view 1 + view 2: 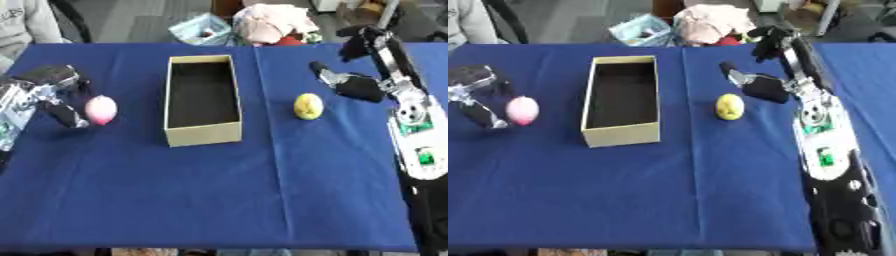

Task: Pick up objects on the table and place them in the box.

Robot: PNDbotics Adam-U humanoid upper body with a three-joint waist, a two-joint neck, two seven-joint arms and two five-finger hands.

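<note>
The pink object lies on the blue bench, left of the open box, just beside the left hand. That hand's fingers curve down on the object's left side, apparently not closed on it; whether they touch it I cannot tell. Being round, it could roll toward the box if nudged before the fingers close. The yellow object lies right of the box, just in front of the right hand, whose fingers are spread and hold nothing.
</note>
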